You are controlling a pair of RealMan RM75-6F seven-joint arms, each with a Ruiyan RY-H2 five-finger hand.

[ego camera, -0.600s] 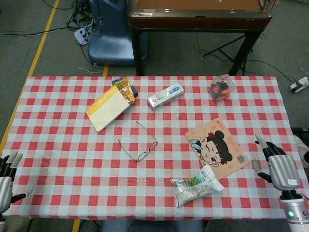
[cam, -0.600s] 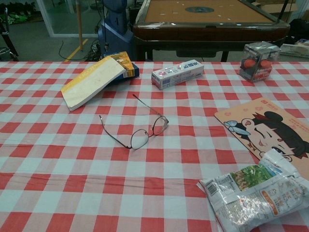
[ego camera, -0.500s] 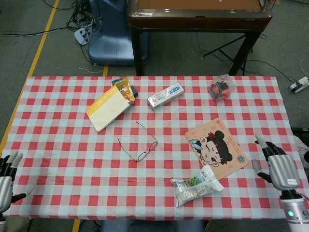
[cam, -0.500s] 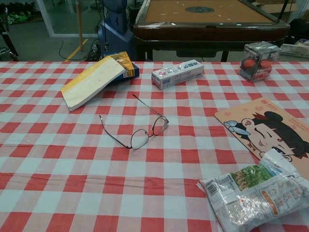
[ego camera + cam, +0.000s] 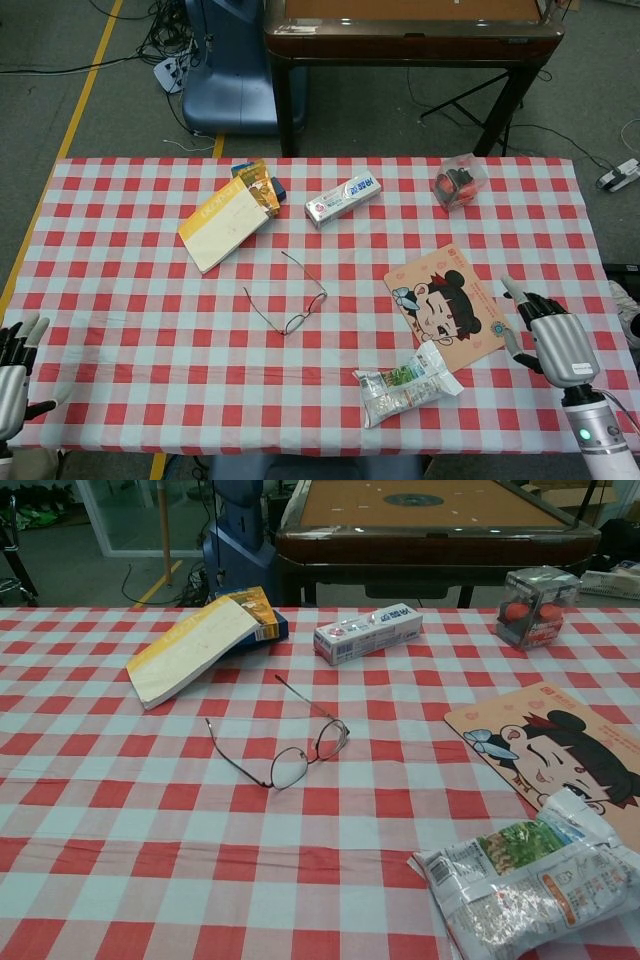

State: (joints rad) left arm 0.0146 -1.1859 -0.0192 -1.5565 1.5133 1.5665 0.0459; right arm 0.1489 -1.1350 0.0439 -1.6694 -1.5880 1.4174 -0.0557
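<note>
Right hand [image 5: 553, 335] hovers with fingers spread and holds nothing, just off the right edge of the cartoon mat [image 5: 447, 305], which serves as the landmark. That mat, a peach board printed with a cartoon face, lies flat on the checked tablecloth [image 5: 150, 320], its long axis running diagonally from its far left corner to its near right corner. The near right corner points toward the right hand, so the mat lies to that hand's left, close but apart from it. Left hand [image 5: 15, 365] is also spread and empty, well apart from the mat at the cloth's opposite edge (only the head view shows either hand), so the right hand is plainly the nearer one. A crinkled snack packet [image 5: 405, 384] overlaps the mat's near edge. Wire-framed glasses [image 5: 290, 300] lie left of the mat, a toothpaste box [image 5: 343, 199] beyond it.
</note>
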